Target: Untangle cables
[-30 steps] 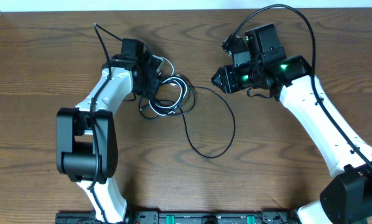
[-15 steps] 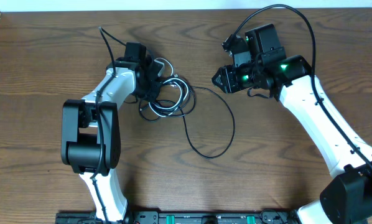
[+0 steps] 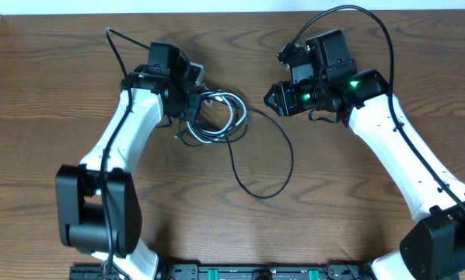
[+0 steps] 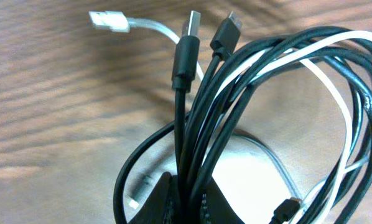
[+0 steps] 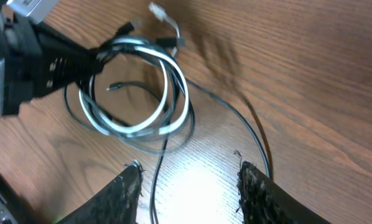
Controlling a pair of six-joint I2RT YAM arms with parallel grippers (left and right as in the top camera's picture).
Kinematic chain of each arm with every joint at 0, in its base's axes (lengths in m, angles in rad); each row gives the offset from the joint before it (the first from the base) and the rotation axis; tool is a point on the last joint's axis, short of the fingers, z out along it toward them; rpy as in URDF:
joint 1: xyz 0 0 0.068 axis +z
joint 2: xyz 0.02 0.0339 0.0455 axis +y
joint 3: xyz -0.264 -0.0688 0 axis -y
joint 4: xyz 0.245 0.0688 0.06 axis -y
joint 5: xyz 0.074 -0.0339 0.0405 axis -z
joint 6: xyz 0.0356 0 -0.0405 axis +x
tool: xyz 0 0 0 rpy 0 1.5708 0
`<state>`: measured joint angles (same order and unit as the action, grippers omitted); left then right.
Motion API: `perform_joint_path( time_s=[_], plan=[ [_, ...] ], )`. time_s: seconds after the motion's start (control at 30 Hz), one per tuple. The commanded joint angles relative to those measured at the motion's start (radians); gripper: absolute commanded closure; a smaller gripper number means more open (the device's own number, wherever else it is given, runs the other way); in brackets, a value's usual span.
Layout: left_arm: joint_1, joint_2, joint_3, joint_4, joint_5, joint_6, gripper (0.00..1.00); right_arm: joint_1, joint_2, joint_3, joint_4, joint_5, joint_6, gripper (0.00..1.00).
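your left gripper (image 3: 190, 99) is clamped on the cables (image 3: 217, 117), having lifted them off the surface (image 3: 54, 85); tangle intact. right gripper (image 3: 273, 99) spread, empty, unmoved. separation outstanding.

Cropped by the lower border of the left wrist view: dark padded fingers (image 4: 163, 202) of the left gripper (image 4: 190, 200), tips only, pressed onto the bundle of thin black, white and grey cables (image 4: 254, 93). Lost past the right border: the bundle's outer loops. Blurred: a flat white plug end (image 4: 107, 20). From overhead, toward the far edge of the brown wooden desk (image 3: 61, 194), hidden under the gripper's own black body: those fingertips. Too small to sort there: the plugs. Cropped below in the right wrist view: the spread black fingers (image 5: 127, 196) of the right gripper (image 5: 187, 171).
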<state>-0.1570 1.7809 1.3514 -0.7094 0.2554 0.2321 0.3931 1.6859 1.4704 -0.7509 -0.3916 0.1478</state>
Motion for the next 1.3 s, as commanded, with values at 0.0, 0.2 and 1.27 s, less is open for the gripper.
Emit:
perform_joint_path(
  time_s=[0.0, 0.2, 1.27],
  plan=[
    [-0.026, -0.012, 0.019, -0.037, 0.052, -0.076, 0.92, 0.020, -0.004, 0.006, 0.004, 0.000, -0.014, 0.52],
    [-0.045, -0.012, 0.019, -0.051, 0.201, -0.229, 0.92, 0.037, 0.027, 0.006, 0.015, -0.011, -0.014, 0.48],
    [-0.144, 0.000, 0.008, 0.022, 0.343, -0.343, 0.92, 0.038, 0.407, 0.006, 0.008, 0.199, 0.167, 0.60]
  ],
)
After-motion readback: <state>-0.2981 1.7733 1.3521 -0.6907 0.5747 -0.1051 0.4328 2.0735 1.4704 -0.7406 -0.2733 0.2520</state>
